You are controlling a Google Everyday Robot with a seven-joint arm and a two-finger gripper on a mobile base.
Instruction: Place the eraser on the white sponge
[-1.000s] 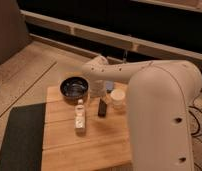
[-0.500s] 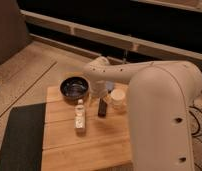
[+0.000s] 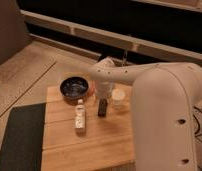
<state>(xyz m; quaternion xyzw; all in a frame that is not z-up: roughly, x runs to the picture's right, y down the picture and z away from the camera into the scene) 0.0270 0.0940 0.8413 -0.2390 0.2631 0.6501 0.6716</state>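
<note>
The eraser (image 3: 102, 107), a small dark bar, stands on the wooden table just left of the white sponge (image 3: 118, 98), a squat cream chunk. My gripper (image 3: 104, 91) hangs from the end of the big white arm, directly above the eraser and close to the sponge's left side. The arm hides part of the gripper, and whether it touches the eraser does not show.
A round dark bowl (image 3: 75, 87) sits at the back left of the wooden table (image 3: 89, 145). A slim clear bottle (image 3: 80, 116) stands left of the eraser. A dark mat (image 3: 21, 137) lies on the floor to the left. My arm's bulk covers the table's right side.
</note>
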